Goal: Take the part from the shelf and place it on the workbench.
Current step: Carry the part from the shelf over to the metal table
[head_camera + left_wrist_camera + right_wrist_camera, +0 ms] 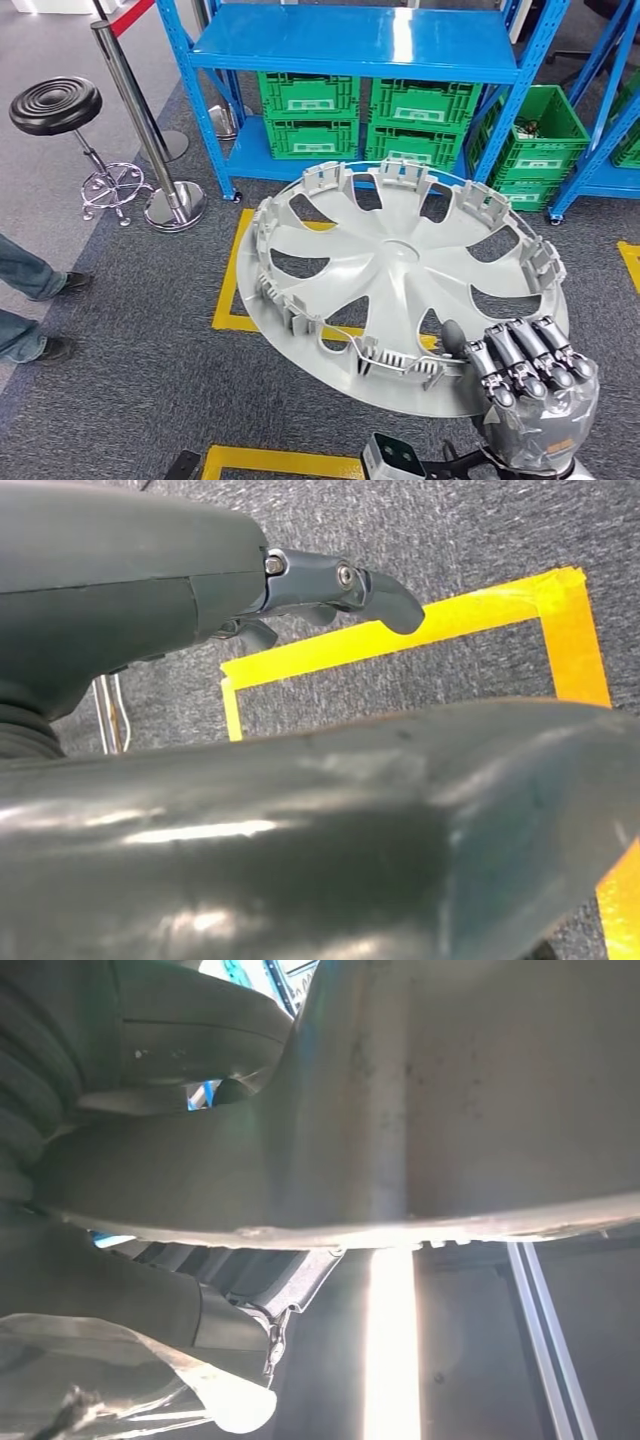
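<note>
The right hand (528,375) grips the near rim of the part (400,270), a large silver wheel cover, with its silver-grey fingers (521,360) curled over the edge. The cover is held off the floor, inner side up (clips and ribs showing), tilted above the grey carpet and its yellow tape lines (226,290), in front of the blue shelf (355,45) with green crates (309,115). The left hand (151,590) hangs over the carpet, holding nothing, its fingers loosely bent. A black stool (54,105) and a person's shoes stand to the left.
</note>
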Robot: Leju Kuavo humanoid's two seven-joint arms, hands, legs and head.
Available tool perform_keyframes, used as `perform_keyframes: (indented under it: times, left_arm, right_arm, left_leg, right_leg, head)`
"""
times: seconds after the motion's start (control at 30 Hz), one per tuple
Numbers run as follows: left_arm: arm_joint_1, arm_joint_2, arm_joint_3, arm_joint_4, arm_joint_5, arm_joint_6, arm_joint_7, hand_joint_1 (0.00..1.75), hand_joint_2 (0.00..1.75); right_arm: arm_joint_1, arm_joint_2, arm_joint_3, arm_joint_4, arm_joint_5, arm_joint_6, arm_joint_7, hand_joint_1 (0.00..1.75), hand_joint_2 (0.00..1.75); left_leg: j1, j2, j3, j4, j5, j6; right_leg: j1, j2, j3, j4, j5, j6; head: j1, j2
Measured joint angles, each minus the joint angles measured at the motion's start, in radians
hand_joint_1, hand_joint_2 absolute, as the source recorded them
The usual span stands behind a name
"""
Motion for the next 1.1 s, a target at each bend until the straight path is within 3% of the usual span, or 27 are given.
perform_keyframes:
  times: [0.07, 0.13, 0.2, 0.23, 0.33, 0.4, 0.5, 0.57, 0.67, 0.7, 0.73, 0.8, 0.87, 0.93, 1.0, 1.03, 1.1]
  left_arm:
    - [-0.001, -0.002, -0.001, 0.000, 0.001, 0.001, 0.000, 0.00, 0.00]
    - [-0.001, -0.002, -0.001, 0.000, 0.002, 0.001, 0.000, 0.00, 0.00]
    - [-0.001, -0.001, -0.001, 0.000, 0.003, 0.002, 0.000, 0.00, 0.00]
    - [-0.001, -0.001, -0.002, 0.000, 0.003, 0.002, 0.000, 0.00, 0.00]
    - [-0.001, -0.001, -0.002, 0.001, 0.002, 0.002, 0.000, 0.00, 0.00]
    - [-0.001, 0.002, -0.003, 0.002, 0.003, 0.002, 0.000, 0.00, 0.00]
    - [0.001, 0.002, -0.003, 0.002, 0.004, 0.002, 0.000, 0.00, 0.00]
    - [0.000, 0.000, -0.003, 0.002, 0.004, 0.002, 0.000, 0.00, 0.00]
    - [0.002, -0.001, -0.003, 0.002, 0.005, 0.001, 0.000, 0.00, 0.00]
    - [0.002, -0.001, -0.003, 0.002, 0.005, 0.000, 0.001, 0.00, 0.00]
    - [0.003, -0.001, -0.003, 0.002, 0.005, -0.001, 0.001, 0.00, 0.00]
    - [0.003, 0.000, -0.003, 0.002, 0.005, -0.002, 0.001, 0.00, 0.00]
    - [0.004, 0.005, -0.003, 0.003, 0.005, -0.003, 0.001, 0.00, 0.00]
    - [0.006, 0.011, -0.004, 0.004, 0.005, -0.003, 0.002, 0.00, 0.00]
    - [0.004, 0.011, -0.005, 0.004, 0.005, -0.003, 0.004, 0.00, 0.00]
    - [0.001, 0.009, -0.005, 0.004, 0.005, -0.003, 0.005, 0.00, 0.00]
    - [-0.004, 0.006, -0.007, 0.004, 0.005, -0.004, 0.005, 0.00, 0.00]
  right_arm:
    - [0.000, 0.000, 0.002, 0.000, 0.000, 0.000, 0.004, 1.75, 1.75]
    - [0.000, 0.000, 0.002, 0.000, 0.000, 0.000, 0.008, 1.75, 1.75]
    - [0.001, 0.000, 0.002, 0.001, 0.000, 0.000, 0.012, 1.75, 1.75]
    - [0.002, 0.000, 0.002, 0.001, 0.000, 0.000, 0.013, 1.75, 1.75]
    - [0.001, 0.000, 0.003, 0.003, 0.000, 0.000, 0.014, 1.75, 1.75]
    - [0.001, 0.000, 0.003, 0.003, 0.000, 0.000, 0.014, 1.75, 1.75]
    - [0.003, 0.000, 0.003, 0.003, 0.000, 0.000, 0.016, 1.75, 1.75]
    - [0.003, 0.000, 0.003, 0.004, 0.000, 0.000, 0.017, 1.75, 1.75]
    - [0.003, 0.000, 0.004, 0.004, 0.000, 0.000, 0.017, 1.75, 1.75]
    - [0.003, 0.000, 0.004, 0.004, 0.000, 0.000, 0.017, 1.75, 1.75]
    - [0.003, 0.000, 0.004, 0.005, 0.000, 0.000, 0.016, 1.75, 1.75]
    - [0.003, 0.000, 0.004, 0.006, 0.000, 0.000, 0.015, 1.75, 1.75]
    - [0.003, -0.001, 0.007, 0.007, 0.000, 0.000, 0.014, 1.75, 1.75]
    - [0.003, -0.001, 0.010, 0.010, 0.000, 0.000, 0.015, 1.75, 1.75]
    - [0.004, -0.001, 0.012, 0.011, 0.000, 0.000, 0.016, 1.75, 1.75]
    - [0.004, -0.001, 0.013, 0.011, 0.000, 0.000, 0.016, 1.75, 1.75]
    - [0.001, -0.002, 0.016, 0.012, 0.000, 0.000, 0.017, 1.75, 1.75]
  left_leg:
    - [0.007, 0.008, 0.009, -0.027, 0.015, 0.003]
    - [0.008, 0.017, 0.008, -0.031, 0.018, 0.006]
    - [0.010, 0.028, 0.003, -0.026, 0.016, 0.003]
    - [0.012, 0.033, 0.001, -0.022, 0.014, 0.000]
    - [0.021, 0.050, -0.010, 0.010, -0.001, -0.025]
    - [0.019, 0.058, -0.016, 0.035, -0.013, -0.041]
    - [0.021, 0.068, -0.017, 0.049, -0.023, -0.049]
    - [0.026, 0.048, -0.032, 0.093, -0.063, -0.052]
    - [0.023, 0.012, -0.108, 0.282, -0.160, -0.044]
    - [0.018, 0.007, -0.129, 0.330, -0.173, -0.037]
    - [0.012, 0.004, -0.135, 0.340, -0.164, -0.028]
    - [-0.004, -0.012, -0.099, 0.251, -0.099, -0.005]
    - [-0.014, -0.066, -0.046, 0.125, -0.042, 0.017]
    - [-0.019, -0.103, -0.023, 0.072, -0.026, 0.027]
    - [-0.019, -0.084, -0.013, 0.048, -0.021, 0.027]
    - [-0.016, -0.070, -0.004, 0.026, -0.017, 0.025]
    - [-0.010, -0.039, 0.012, -0.016, -0.008, 0.022]
  right_leg:
    - [0.002, 0.001, -0.028, 0.053, -0.039, 0.004]
    - [-0.001, 0.001, -0.085, 0.173, -0.102, 0.011]
    - [-0.009, 0.000, -0.126, 0.255, -0.123, 0.021]
    - [-0.014, -0.003, -0.123, 0.249, -0.109, 0.027]
    - [-0.025, -0.037, -0.037, 0.081, -0.030, 0.048]
    - [-0.024, -0.052, -0.012, 0.034, -0.025, 0.037]
    - [-0.024, -0.029, -0.018, 0.044, -0.023, 0.003]
    - [-0.022, -0.012, -0.019, 0.045, -0.016, -0.010]
    - [-0.013, 0.017, -0.024, 0.045, -0.011, -0.020]
    - [-0.009, 0.029, -0.025, 0.045, -0.010, -0.022]
    - [-0.005, 0.041, -0.025, 0.045, -0.009, -0.022]
    - [-0.002, 0.065, -0.025, 0.044, -0.009, -0.023]
    - [-0.005, 0.089, -0.027, 0.044, -0.008, -0.023]
    - [-0.014, 0.110, -0.032, 0.042, -0.004, -0.017]
    - [-0.019, 0.127, -0.036, 0.036, 0.000, -0.007]
    - [-0.015, 0.115, -0.041, 0.037, -0.004, -0.003]
    - [-0.006, 0.063, -0.069, 0.086, -0.042, 0.003]
  head:
    - [0.001, 0.000]
    - [0.002, 0.000]
    - [0.001, 0.000]
    - [0.001, 0.000]
    - [0.003, 0.000]
    - [0.004, 0.000]
    - [-0.004, 0.000]
    - [-0.009, 0.000]
    - [-0.017, 0.000]
    - [-0.018, 0.000]
    - [-0.019, 0.000]
    - [-0.019, 0.000]
    - [-0.017, 0.000]
    - [-0.021, 0.000]
    - [-0.026, 0.000]
    - [-0.025, 0.000]
    - [-0.016, 0.000]
